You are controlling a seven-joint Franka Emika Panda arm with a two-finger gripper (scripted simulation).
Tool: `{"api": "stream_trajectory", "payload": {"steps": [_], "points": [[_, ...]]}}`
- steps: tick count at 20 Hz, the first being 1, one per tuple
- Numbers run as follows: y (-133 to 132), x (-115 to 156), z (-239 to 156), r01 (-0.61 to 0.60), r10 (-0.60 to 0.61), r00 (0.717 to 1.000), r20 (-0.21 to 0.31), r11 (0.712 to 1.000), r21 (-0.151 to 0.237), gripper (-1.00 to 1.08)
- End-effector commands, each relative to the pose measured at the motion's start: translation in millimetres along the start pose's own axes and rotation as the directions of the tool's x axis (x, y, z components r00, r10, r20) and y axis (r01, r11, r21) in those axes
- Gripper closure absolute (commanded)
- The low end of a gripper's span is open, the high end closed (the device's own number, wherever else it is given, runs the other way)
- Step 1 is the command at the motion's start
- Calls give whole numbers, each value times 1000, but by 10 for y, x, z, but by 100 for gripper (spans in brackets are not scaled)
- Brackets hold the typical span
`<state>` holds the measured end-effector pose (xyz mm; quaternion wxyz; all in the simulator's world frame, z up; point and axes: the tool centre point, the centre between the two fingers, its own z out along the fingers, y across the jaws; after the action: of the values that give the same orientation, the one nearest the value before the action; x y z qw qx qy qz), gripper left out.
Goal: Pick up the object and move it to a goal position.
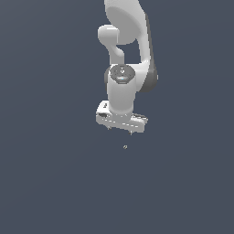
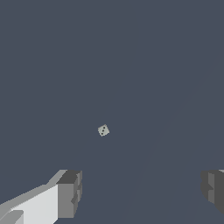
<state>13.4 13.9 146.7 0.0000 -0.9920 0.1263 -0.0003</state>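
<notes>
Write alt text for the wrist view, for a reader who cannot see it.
A tiny pale object, a small cube with dark dots on its face, sits alone on a plain dark grey-blue surface. Two grey fingertips of the open gripper frame the near edge of the picture, spread wide apart and not touching the object.

The scene is seen in the exterior view from a raised point well away, facing the white jointed robot arm (image 1: 125,68) over a plain dark blue-grey floor (image 1: 45,183). The floor is looked down upon from close by in the wrist view, past two dark grey finger pads (image 2: 70,192). Shared by both views are that floor and the tiny pale grey-white speck (image 1: 125,146) (image 2: 103,130).
</notes>
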Motion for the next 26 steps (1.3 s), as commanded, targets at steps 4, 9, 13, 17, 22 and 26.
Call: {"api": "stream_trajectory", "payload": {"steps": [4,9,13,17,22,26], "points": [[-55,23,121,-151,151,988,4,988,4,-92],[-103,43,230,-285,285,959,7,959,5,-92],[-140,58,318,-388,388,922,9,922,5,-92],[-176,71,405,-486,486,874,11,874,4,-92],[-219,87,513,-600,600,800,11,800,3,-92],[-253,99,599,-683,683,730,10,730,1,-92]]}}
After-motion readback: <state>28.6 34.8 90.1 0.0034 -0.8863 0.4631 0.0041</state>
